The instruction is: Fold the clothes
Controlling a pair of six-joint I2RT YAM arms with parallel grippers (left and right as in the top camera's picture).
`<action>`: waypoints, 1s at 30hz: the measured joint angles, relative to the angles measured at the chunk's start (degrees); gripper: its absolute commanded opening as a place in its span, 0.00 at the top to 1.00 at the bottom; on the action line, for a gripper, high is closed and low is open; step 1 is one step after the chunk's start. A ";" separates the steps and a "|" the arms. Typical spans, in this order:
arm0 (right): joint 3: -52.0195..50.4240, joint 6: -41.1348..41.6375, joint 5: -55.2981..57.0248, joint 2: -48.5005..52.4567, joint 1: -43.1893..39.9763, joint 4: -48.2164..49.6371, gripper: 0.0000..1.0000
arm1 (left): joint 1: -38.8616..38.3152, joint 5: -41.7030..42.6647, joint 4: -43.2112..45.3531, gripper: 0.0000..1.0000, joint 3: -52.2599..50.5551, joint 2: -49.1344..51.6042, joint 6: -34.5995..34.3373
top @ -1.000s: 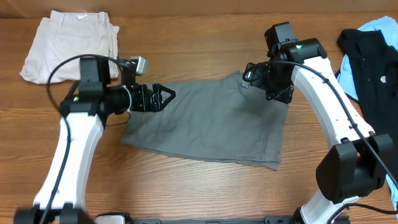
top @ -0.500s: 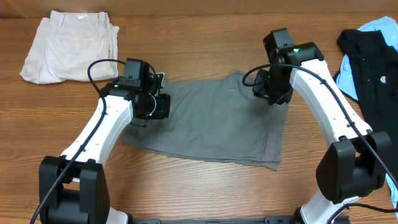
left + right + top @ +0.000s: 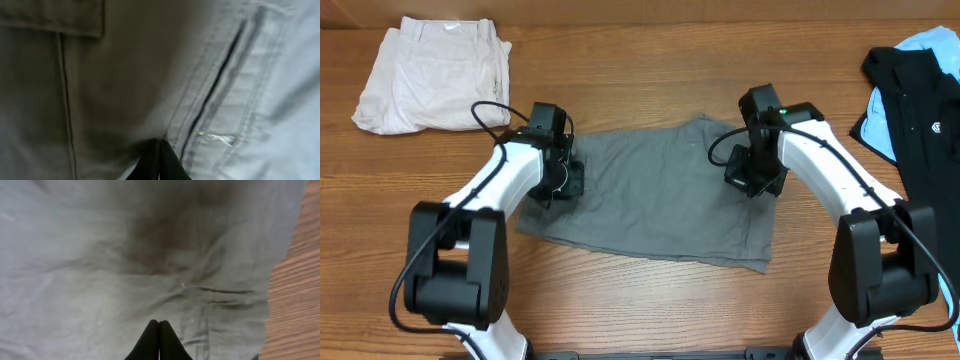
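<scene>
Both sets of jaws are pinched together: left gripper (image 3: 160, 150) and right gripper (image 3: 159, 330) press onto grey shorts (image 3: 660, 200) at the middle of the bench (image 3: 640, 310); cream shorts (image 3: 430, 75) lie at its far-left corner.

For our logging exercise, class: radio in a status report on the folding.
Left gripper shut, right gripper shut, both low over grey shorts. Shorts flat, folded in half. Cream shorts, black shirt off aside.

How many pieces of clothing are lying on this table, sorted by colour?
Grey shorts: 1
Cream shorts: 1
Black shirt: 1
Light-blue garment: 1
Total: 4
</scene>
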 measured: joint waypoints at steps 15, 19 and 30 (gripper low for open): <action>-11.10 1.99 -2.93 0.00 0.00 9.94 0.96 | 8.11 -1.49 -0.85 0.96 0.07 0.42 -1.70; -11.52 2.75 -3.21 0.00 0.00 10.23 0.96 | 8.66 -0.70 -0.31 0.96 -0.15 0.42 -1.51; -11.56 5.42 -3.85 0.00 0.00 11.78 0.96 | 11.10 -0.92 -2.43 0.96 -0.26 0.42 -8.17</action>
